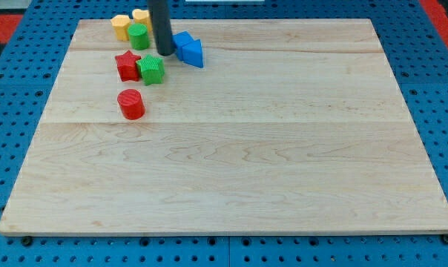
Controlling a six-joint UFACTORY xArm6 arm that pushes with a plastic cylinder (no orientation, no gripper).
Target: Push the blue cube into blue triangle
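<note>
The blue cube (182,40) and the blue triangle (192,53) sit pressed together near the view's top, left of centre; the cube is at the upper left of the triangle. My tip (165,53) stands just left of the pair, at the cube's left edge, and the rod hides part of the cube. Whether the tip touches the cube I cannot tell.
A red star (127,65) and a green star (151,70) lie just below left of my tip. A green cylinder (139,35), a yellow block (121,27) and another yellow block (141,16) sit at top left. A red cylinder (131,104) lies lower left.
</note>
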